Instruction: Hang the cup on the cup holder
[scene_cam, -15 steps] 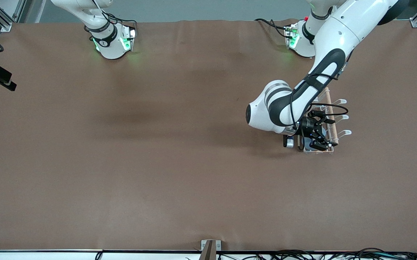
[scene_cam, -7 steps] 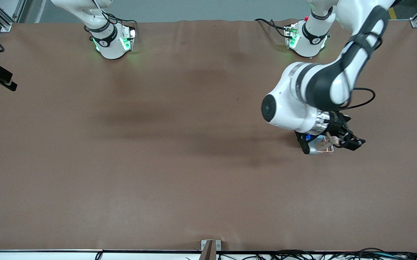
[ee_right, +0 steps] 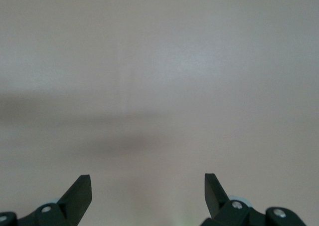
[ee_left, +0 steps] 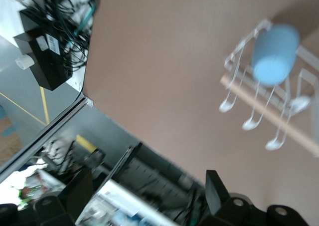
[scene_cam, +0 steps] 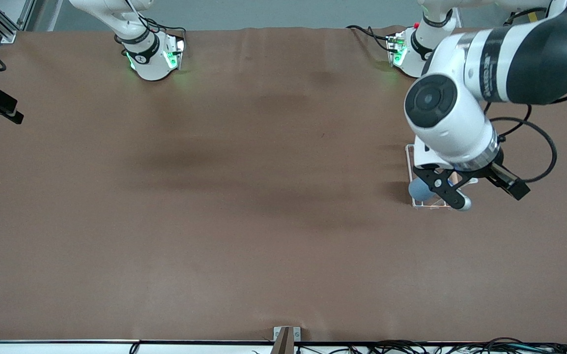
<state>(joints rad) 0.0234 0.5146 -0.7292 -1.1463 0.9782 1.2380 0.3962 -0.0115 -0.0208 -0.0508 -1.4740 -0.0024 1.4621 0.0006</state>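
Note:
The light-blue cup [scene_cam: 420,189] sits upside down over a prong of the white wire cup holder [scene_cam: 410,156], at the holder's end nearer the front camera. In the left wrist view the cup [ee_left: 274,54] caps a prong above the wooden rod [ee_left: 269,117] and the bare looped prongs [ee_left: 249,124]. My left gripper [scene_cam: 482,191] is raised high over the holder, open and empty; it is also open in its own view [ee_left: 148,196]. My right gripper [ee_right: 148,193] is open and empty over bare table; it is at the far left edge of the front view.
The raised left arm [scene_cam: 460,108] hides most of the holder in the front view. A metal bracket [scene_cam: 286,337] and cables [scene_cam: 460,346] line the table's front edge. A black box with cables [ee_left: 47,61] stands off the table's edge.
My left gripper has let go of the cup, risen from the holder and swung toward the left arm's end of the table. The cup stays on its prong.

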